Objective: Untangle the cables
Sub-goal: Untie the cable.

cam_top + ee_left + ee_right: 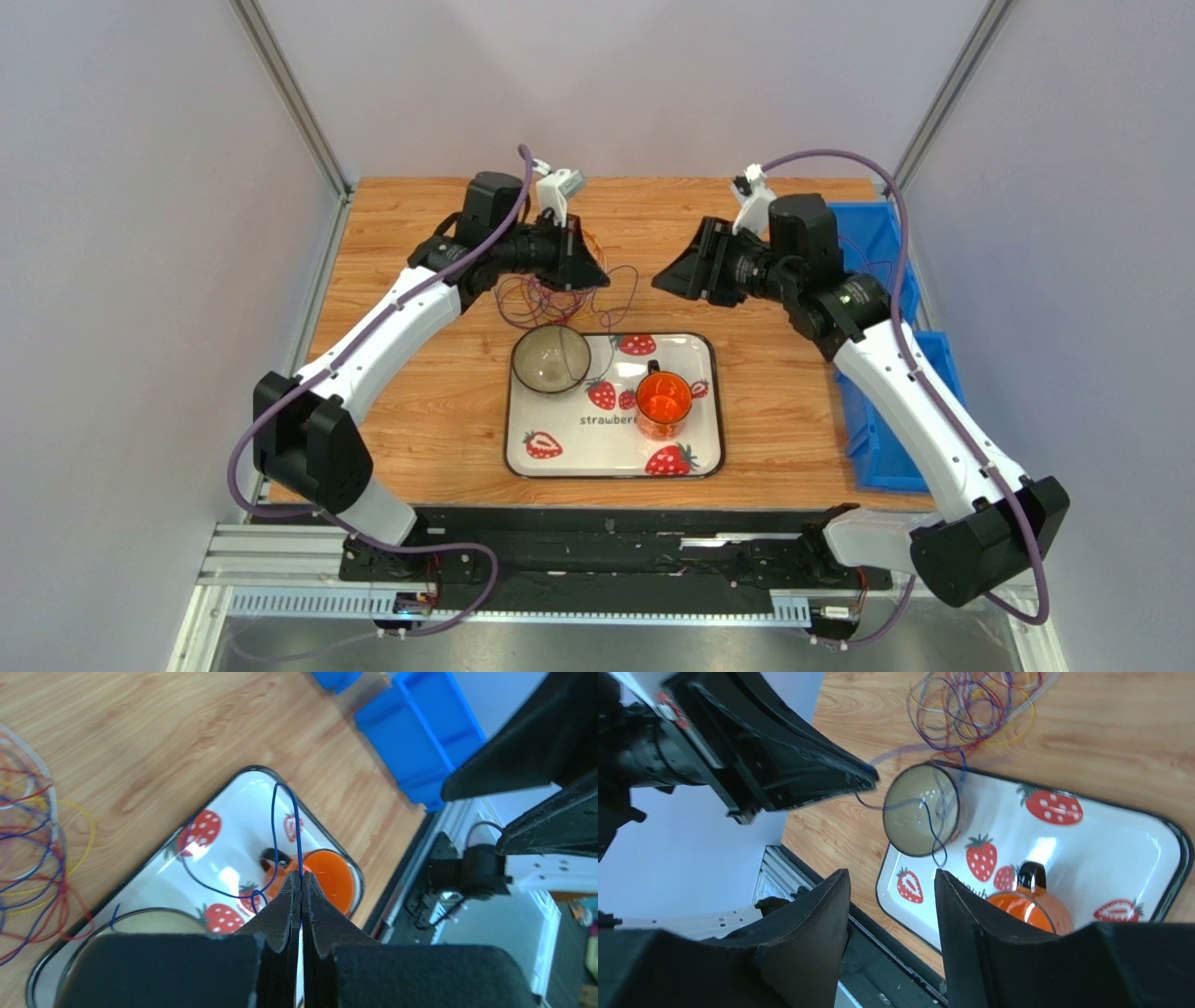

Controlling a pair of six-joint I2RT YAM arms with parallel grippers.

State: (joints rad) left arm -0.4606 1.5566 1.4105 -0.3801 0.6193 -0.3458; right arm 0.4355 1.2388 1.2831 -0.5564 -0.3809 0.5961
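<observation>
The cables (540, 297) lie as a tangled pile of purple, orange, yellow and red loops on the wood just behind the glass bowl (550, 359). They also show in the left wrist view (35, 871) and the right wrist view (973, 707). My left gripper (601, 276) hovers above the pile's right side, shut on one purple wire (295, 822) that loops out from its tip (301, 877) and hangs down over the bowl (922, 810). My right gripper (662, 284) is open and empty (892, 876), facing the left gripper with a small gap between them.
A white strawberry-print tray (694, 455) holds the bowl and an orange mug (662, 401). Blue bins (877, 273) stand along the table's right edge. Grey walls close in both sides.
</observation>
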